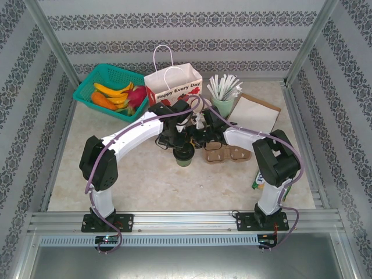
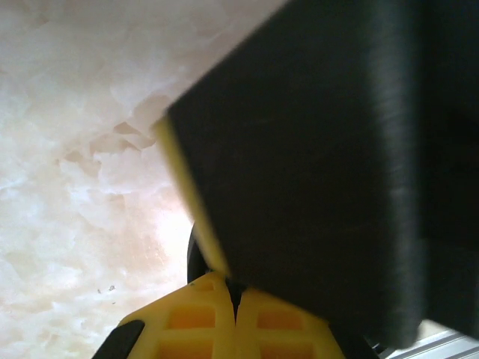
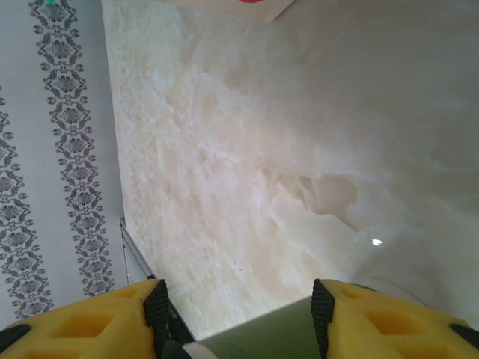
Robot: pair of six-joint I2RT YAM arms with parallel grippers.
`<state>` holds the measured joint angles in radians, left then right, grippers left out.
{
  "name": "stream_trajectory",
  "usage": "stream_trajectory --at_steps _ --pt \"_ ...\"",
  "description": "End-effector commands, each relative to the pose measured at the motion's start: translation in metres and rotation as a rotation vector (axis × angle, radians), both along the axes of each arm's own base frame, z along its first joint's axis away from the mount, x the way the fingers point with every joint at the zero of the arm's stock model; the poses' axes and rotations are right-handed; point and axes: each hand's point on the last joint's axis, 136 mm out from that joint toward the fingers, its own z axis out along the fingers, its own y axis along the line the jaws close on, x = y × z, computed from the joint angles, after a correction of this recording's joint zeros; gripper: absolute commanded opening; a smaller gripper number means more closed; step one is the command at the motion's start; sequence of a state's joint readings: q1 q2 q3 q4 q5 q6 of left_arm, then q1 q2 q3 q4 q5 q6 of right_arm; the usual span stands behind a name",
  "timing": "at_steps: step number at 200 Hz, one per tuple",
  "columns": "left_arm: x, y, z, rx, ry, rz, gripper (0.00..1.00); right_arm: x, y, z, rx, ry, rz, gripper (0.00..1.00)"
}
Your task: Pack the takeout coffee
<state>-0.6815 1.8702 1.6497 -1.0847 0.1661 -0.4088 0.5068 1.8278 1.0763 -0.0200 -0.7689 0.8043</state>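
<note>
cup spot: the cup point(image 1: 185, 157) is on the worktop point(image 1: 145, 180) about mid-table, just left of the tray point(image 1: 226, 154) and not in a well yet. Both arms crowd in right over it.
cup pointing: looks upright to me, long axis vertical, dark top facing up. It's tiny in the top view, so I can't rule out a slight lean.
tray: lying flat, long axis running left-right, wells up, and they look empty.
right gripper point(image 3: 239, 299): fingers roughly half apart with the cup's green wall between them, low in its wrist view. There's a sliver of gap on one side, so I can't tell if it's squeezing or just straddling.
left gripper point(image 2: 236, 299): pinched fully together, yellow fingers touching, nothing between them that I can see. A big dark body point(image 2: 322, 164) hangs blurry right in front of it.
risk, tip-over: a tall light cup with a loose hold could get knocked flat by any sideways nudge from either finger.
risk, arm clash: the two grippers are nearly on top of each other, so lifting the cup could bump it into the left one.
risk, missed well: the tray is light and unpinned. If the cup comes down on a rim instead of in a well, the tray could skid or the cup could topple.
</note>
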Motion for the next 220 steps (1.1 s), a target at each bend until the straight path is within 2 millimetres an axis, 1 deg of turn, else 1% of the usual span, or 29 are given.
stream_trajectory --at_steps 1,35,58,84,104,143,151,160,179,201,220 --pt "0.000 -0.020 -0.032 -0.003 0.025 -0.024 0.00 -0.046 0.006 -0.031 -0.071 0.147 0.094 0.56" --pt "0.001 -0.013 -0.028 0.033 0.009 -0.010 0.00 -0.041 -0.004 -0.021 -0.090 0.099 0.052 0.56" --pt "0.003 -0.005 -0.024 0.068 -0.010 0.009 0.00 -0.035 -0.013 -0.010 -0.101 0.045 0.012 0.56" --pt "0.007 0.002 -0.019 0.098 -0.040 0.036 0.00 -0.027 -0.025 0.005 -0.124 -0.037 -0.038 0.59" --pt "0.009 0.007 -0.016 0.121 -0.055 0.052 0.00 -0.023 -0.032 0.010 -0.143 -0.074 -0.062 0.61" --pt "0.013 0.015 -0.007 0.152 -0.081 0.090 0.00 -0.017 -0.052 0.014 -0.177 -0.112 -0.138 0.72" --pt "0.013 0.015 -0.005 0.153 -0.087 0.101 0.00 -0.018 -0.058 0.013 -0.185 -0.115 -0.153 0.77" --pt "0.014 0.016 -0.003 0.151 -0.093 0.115 0.00 -0.019 -0.064 0.013 -0.187 -0.121 -0.166 0.86" --pt "0.015 0.017 -0.002 0.158 -0.090 0.142 0.00 -0.024 -0.076 0.013 -0.190 -0.138 -0.186 0.98" --pt "0.017 0.019 -0.002 0.165 -0.093 0.172 0.00 -0.030 -0.087 0.017 -0.198 -0.187 -0.181 0.98" --pt "0.018 0.020 -0.006 0.174 -0.088 0.194 0.00 -0.038 -0.087 0.021 -0.194 -0.258 -0.135 0.98"
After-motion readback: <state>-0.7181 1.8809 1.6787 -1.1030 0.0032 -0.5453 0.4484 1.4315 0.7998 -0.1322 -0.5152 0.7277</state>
